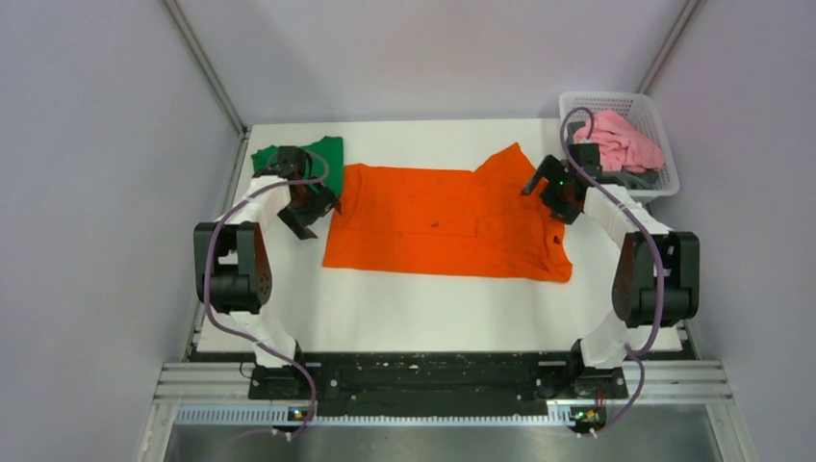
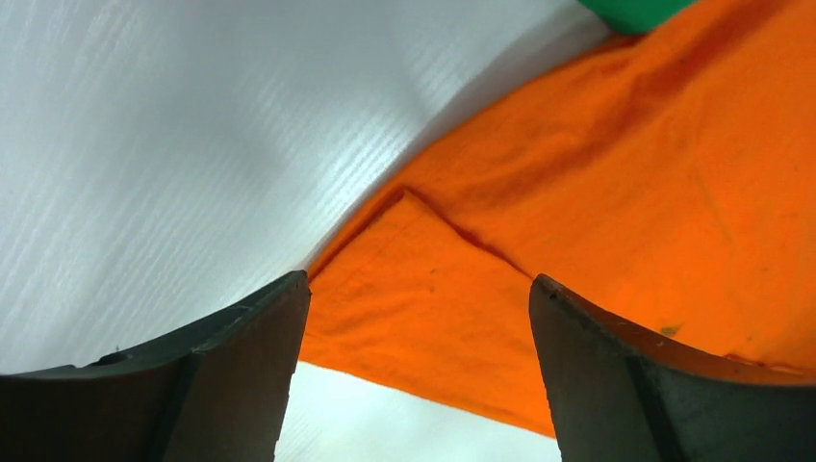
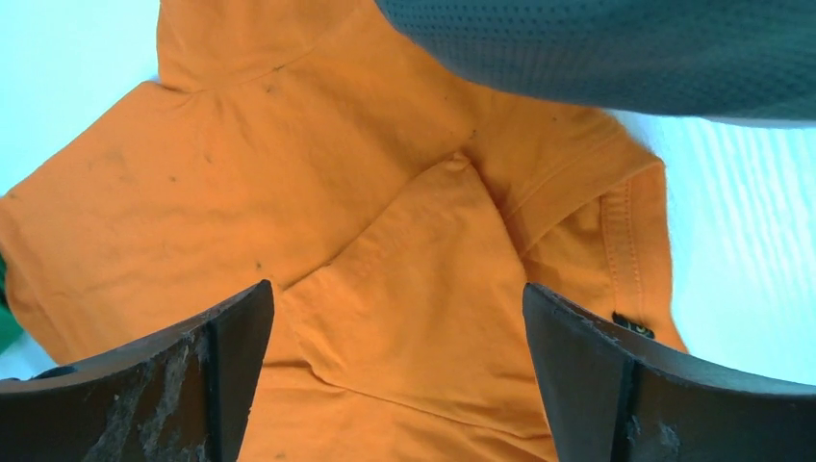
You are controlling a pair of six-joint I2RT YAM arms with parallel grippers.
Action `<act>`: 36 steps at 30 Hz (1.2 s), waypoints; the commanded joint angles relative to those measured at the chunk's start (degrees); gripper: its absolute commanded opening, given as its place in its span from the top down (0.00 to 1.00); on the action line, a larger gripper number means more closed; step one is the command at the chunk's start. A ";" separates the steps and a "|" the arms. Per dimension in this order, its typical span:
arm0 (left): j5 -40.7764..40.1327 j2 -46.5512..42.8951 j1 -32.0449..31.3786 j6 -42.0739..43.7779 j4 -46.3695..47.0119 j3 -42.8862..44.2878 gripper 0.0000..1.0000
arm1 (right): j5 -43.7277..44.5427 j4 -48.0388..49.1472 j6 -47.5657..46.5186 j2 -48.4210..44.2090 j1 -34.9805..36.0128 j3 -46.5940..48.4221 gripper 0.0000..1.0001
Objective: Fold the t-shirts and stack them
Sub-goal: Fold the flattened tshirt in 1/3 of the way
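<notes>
The orange t-shirt (image 1: 443, 223) lies partly folded in the middle of the white table. It also fills the left wrist view (image 2: 616, 212) and the right wrist view (image 3: 289, 192), with small dark specks. The dark green t-shirt (image 1: 322, 154) lies behind its left end; a corner shows in the left wrist view (image 2: 630, 12). My left gripper (image 1: 310, 204) is open and empty over the shirt's left edge (image 2: 419, 289). My right gripper (image 1: 550, 189) is open and empty over the shirt's right end, above a folded flap (image 3: 399, 298).
A white basket (image 1: 658, 125) at the back right holds a pink garment (image 1: 621, 140) and a grey one (image 1: 637, 179). The grey cloth crosses the top of the right wrist view (image 3: 625, 58). Walls stand on both sides of the table (image 1: 433, 308).
</notes>
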 commanded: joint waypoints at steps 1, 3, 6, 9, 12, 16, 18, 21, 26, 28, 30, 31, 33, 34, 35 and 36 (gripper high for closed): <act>0.24 -5.72 -2.88 1.86 -0.75 0.13 0.11 | 1.99 -0.86 -4.45 -6.03 1.53 -0.98 0.01; 0.79 -6.00 -5.32 2.93 0.57 -0.48 0.10 | 2.27 -0.82 -6.30 -8.18 5.31 -4.16 0.01; 3.41 -3.79 -8.24 4.61 2.12 0.54 0.10 | 1.83 -0.51 -5.52 -7.75 10.90 -6.68 0.01; 2.98 -0.09 -9.51 5.24 2.22 1.01 0.10 | 0.40 2.34 -4.33 -4.29 13.60 -8.75 0.01; 2.74 1.68 -9.77 5.33 4.02 -1.30 0.10 | 0.45 3.50 -3.45 -1.14 14.15 -10.35 0.01; 2.89 1.13 -10.30 4.54 6.89 -7.75 0.10 | 3.31 4.32 -2.22 -2.00 14.14 -16.51 0.01; 1.81 -0.15 -10.71 4.08 7.89 -11.43 0.10 | 4.13 3.95 -1.81 -3.51 14.17 -19.87 0.01; 0.66 -2.93 -11.31 3.61 8.50 -17.82 0.10 | 3.64 1.19 -1.96 -6.36 14.13 -24.15 0.01; 0.39 -12.46 -13.37 1.61 6.13 -30.85 0.10 | 3.35 -8.41 -0.56 -13.18 14.15 -27.89 0.01; 1.18 -17.14 -14.84 -0.43 4.11 -35.72 0.10 | 3.98 -12.51 1.64 -16.59 14.12 -28.43 0.01; 4.68 -22.32 -16.21 -2.08 2.81 -39.00 0.02 | 3.61 -16.10 3.33 -20.34 14.32 -29.58 0.01; 5.48 -24.76 -17.18 -3.29 1.71 -39.62 0.01 | 3.70 -17.70 3.81 -22.17 14.33 -30.09 0.01; 5.14 -28.89 -18.92 -4.58 -1.42 -39.15 0.01 | 4.81 -20.52 4.16 -25.62 14.28 -30.15 0.01; 3.85 -30.46 -19.23 -4.75 -3.16 -38.14 0.01 | 5.23 -20.89 3.89 -26.56 14.29 -29.73 0.01; 2.41 -31.57 -19.24 -4.65 -5.12 -36.69 0.01 | 5.29 -21.02 3.48 -27.22 14.28 -28.97 0.01; 0.97 -32.21 -19.25 -4.25 -6.75 -34.84 0.01 | 5.30 -20.93 2.69 -27.43 14.33 -27.63 0.01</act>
